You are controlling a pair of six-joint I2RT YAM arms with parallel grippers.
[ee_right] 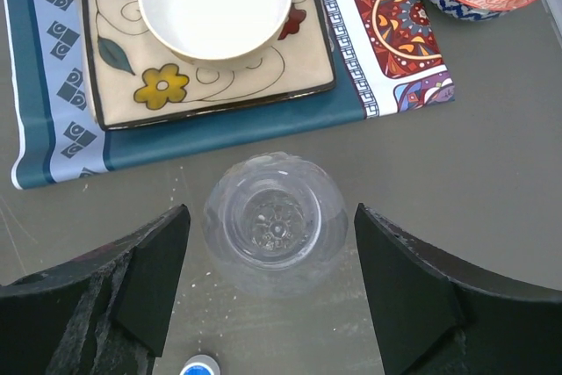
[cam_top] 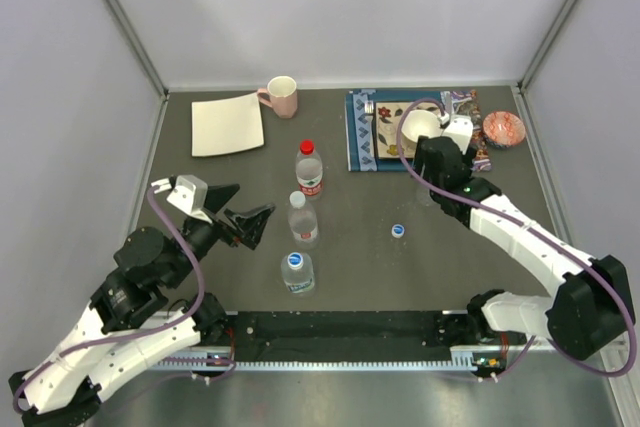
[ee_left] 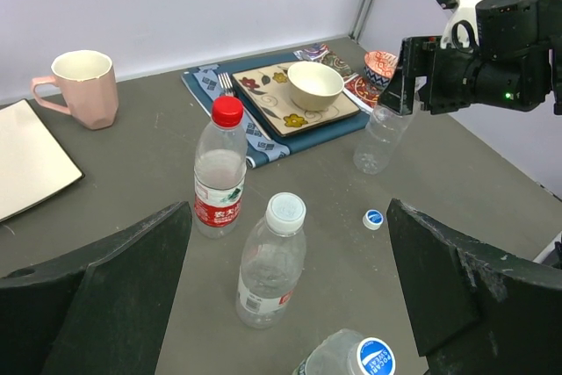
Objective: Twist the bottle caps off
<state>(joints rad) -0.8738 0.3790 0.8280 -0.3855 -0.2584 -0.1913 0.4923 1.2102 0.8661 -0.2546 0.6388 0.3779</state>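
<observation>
Bottle caps: one of four is off, three are seated. Clock directions are read on the top view, hub at the centre of the table (cam_top: pixel 360 282).

- 7 o'clock, nearest: blue cap (cam_top: pixel 295 260) on the near bottle (cam_top: pixel 299 280), upright.
- 4 o'clock: loose blue cap (cam_top: pixel 398 231), flat on the table and apart from every bottle. Judged parked there so it stays out of the working lane.
- 9 o'clock, close in: whitish-grey cap (cam_top: pixel 296 200) on the middle bottle (cam_top: pixel 303 227).
- 11 o'clock, close in: red cap (cam_top: pixel 307 147) on the red-labelled bottle (cam_top: pixel 311 181).
- These three stand in a near-to-far line with gaps between them. Judged that the spacing leaves room for fingers around each.

Left pincer (cam_top: pixel 254 201): spread, holding nothing, at 9 o'clock beyond the middle bottle, mouth turned toward the line. Judged staged to take the next bottle or cap.

Right pincer (ee_right: pixel 272 212): spread, one finger on each side of the open bottle (ee_left: pixel 378 140) at 3 o'clock. The wrist view shows a gap on both sides, so there is no contact. The neck is bare and the bottle looks empty, so it counts as done.

Far edge, not task items:
- white plate (cam_top: pixel 228 125) at 10 o'clock
- pink mug (cam_top: pixel 283 97) at 11
- placemat (cam_top: pixel 358 137) with a square plate (ee_right: pixel 211 85) and a cream bowl (ee_right: pixel 215 2) at 1
- patterned bowl (cam_top: pixel 503 129) at 2
</observation>
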